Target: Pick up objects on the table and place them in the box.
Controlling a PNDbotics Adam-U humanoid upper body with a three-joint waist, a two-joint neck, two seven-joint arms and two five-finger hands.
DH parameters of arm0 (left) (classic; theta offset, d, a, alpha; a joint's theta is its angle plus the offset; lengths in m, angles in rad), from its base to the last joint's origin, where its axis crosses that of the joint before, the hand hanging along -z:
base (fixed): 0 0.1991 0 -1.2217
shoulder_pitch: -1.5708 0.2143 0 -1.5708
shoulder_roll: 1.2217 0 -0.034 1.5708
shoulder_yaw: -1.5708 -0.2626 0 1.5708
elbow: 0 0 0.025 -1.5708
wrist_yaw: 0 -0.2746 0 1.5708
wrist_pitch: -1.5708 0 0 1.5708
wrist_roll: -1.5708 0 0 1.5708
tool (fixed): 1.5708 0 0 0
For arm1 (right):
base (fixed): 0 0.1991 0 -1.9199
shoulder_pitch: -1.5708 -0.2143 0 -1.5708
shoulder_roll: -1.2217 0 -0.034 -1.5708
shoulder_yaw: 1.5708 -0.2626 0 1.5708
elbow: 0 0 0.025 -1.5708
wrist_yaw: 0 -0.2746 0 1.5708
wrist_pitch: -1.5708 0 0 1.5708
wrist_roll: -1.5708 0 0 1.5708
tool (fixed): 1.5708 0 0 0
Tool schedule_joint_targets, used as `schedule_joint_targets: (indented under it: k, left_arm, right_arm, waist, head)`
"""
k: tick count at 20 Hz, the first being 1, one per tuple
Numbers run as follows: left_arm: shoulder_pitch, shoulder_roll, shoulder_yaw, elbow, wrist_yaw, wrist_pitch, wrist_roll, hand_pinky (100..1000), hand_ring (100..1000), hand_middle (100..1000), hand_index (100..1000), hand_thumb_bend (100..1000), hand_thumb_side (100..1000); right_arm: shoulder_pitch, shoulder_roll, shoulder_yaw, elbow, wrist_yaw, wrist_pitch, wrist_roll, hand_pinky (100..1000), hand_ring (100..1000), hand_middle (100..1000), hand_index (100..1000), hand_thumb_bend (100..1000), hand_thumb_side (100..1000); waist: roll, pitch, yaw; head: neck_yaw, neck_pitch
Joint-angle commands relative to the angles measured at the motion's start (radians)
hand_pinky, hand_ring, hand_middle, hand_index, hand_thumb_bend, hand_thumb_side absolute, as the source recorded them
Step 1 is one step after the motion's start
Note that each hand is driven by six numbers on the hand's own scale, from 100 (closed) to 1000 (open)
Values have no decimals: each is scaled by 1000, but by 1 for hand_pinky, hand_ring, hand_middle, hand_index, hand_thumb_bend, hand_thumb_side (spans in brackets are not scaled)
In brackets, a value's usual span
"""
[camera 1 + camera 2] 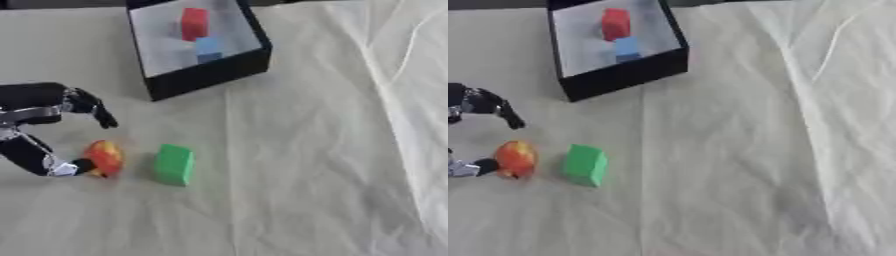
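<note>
Nearest, left hand (44, 135) spread wide, thumb tip touching orange-red round object (104, 158); fingers above, apart from it. Just beside, green block (174, 164) on cloth-covered table (297, 165). Farther back, black box (197, 47) holding red block (194, 23) and blue block (208, 48).

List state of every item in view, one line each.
left hand: open, fingers spread around the orange-red object, thumb tip at its left side
orange-red object: on the cloth, not lifted
green block: on the cloth, free
box: open top
red block: inside box
blue block: inside box
</note>
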Motion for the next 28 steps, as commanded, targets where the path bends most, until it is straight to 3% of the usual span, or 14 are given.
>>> schedule_joint_targets:
  k: [1, 8, 13, 18, 26, 28]
  left_arm:
    - [-4, 5, 4, 31, -28, 3, 2, 899, 781, 683, 847, 403, 130]
    - [-1, -30, 5, 96, -80, -11, 8, 905, 788, 691, 853, 443, 110]
    - [7, -47, -1, 152, -122, -17, 19, 903, 787, 690, 851, 430, 168]
    - [4, -71, -1, 184, -133, -16, 28, 889, 773, 663, 829, 390, 218]
    - [8, -78, -2, 177, -131, 0, 56, 841, 717, 567, 734, 241, 435]
    - [9, -77, -1, 168, -125, 6, 68, 835, 709, 557, 727, 214, 428]
  right_arm:
    - [-7, -17, -12, -18, 9, -1, 3, 1000, 779, 667, 786, 100, 523]
    - [-6, -12, -11, -18, 13, 0, 8, 1000, 777, 665, 785, 100, 523]
    - [-3, -8, -12, -18, 16, 1, 8, 1000, 777, 665, 786, 100, 523]
    - [-2, -4, -12, -18, 20, 3, 10, 1000, 778, 666, 786, 100, 523]
    - [3, -1, -15, -18, 27, 4, 9, 1000, 778, 666, 787, 100, 523]
    - [4, 0, -15, -18, 29, 5, 10, 1000, 778, 666, 787, 100, 523]
  waist:
    - [-8, -24, 0]
    - [-11, -21, -2]
    - [-12, -19, -3]
    - [-15, -17, -4]
    - [-16, -16, -4]
    - [-16, -16, -4]
  head:
    - [5, 6]
    - [8, 6]
    - [11, 6]
    - [15, 6]
    - [16, 6]
    - [15, 6]
